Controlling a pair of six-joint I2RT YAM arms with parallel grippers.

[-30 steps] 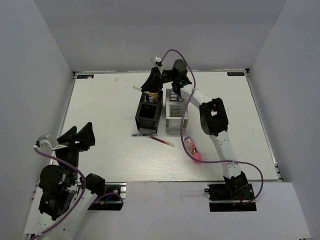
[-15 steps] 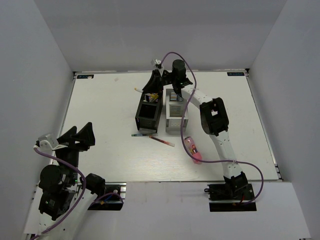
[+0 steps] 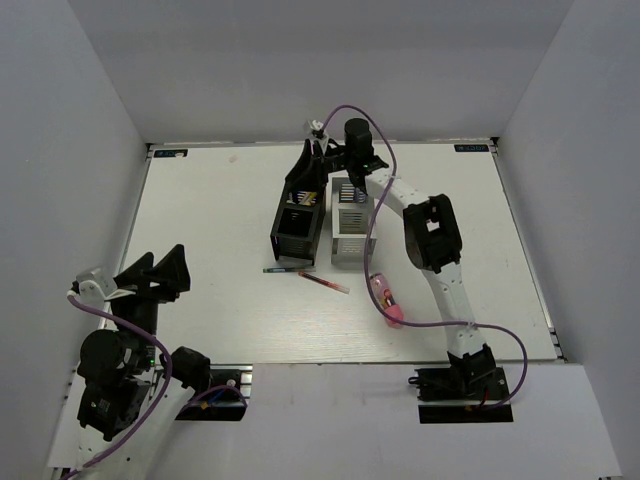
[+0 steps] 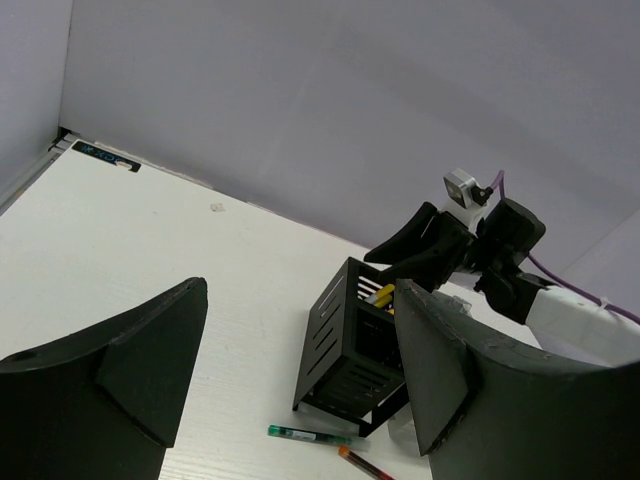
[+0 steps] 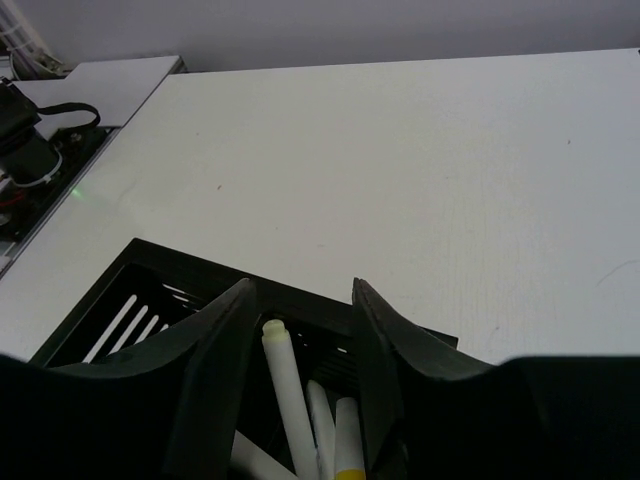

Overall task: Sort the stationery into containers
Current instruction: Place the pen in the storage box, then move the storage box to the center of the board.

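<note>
Your right gripper [image 5: 303, 300] hung over the far black bin [image 5: 190, 264], its jaws parted wider than the white stick [image 5: 285, 385] that stood between them inside that bin, unpinched. Your left gripper [image 4: 300, 300], well apart from the bin, gaped wide and empty.

My right gripper [image 3: 308, 175] is stretched far forward, with the wrist bent so that my fingers [image 5: 225, 340] point roughly level and stand parted. My left gripper [image 3: 163, 268] is folded back close to its base and held raised, its fingers [image 4: 150, 350] spread wide.
</note>
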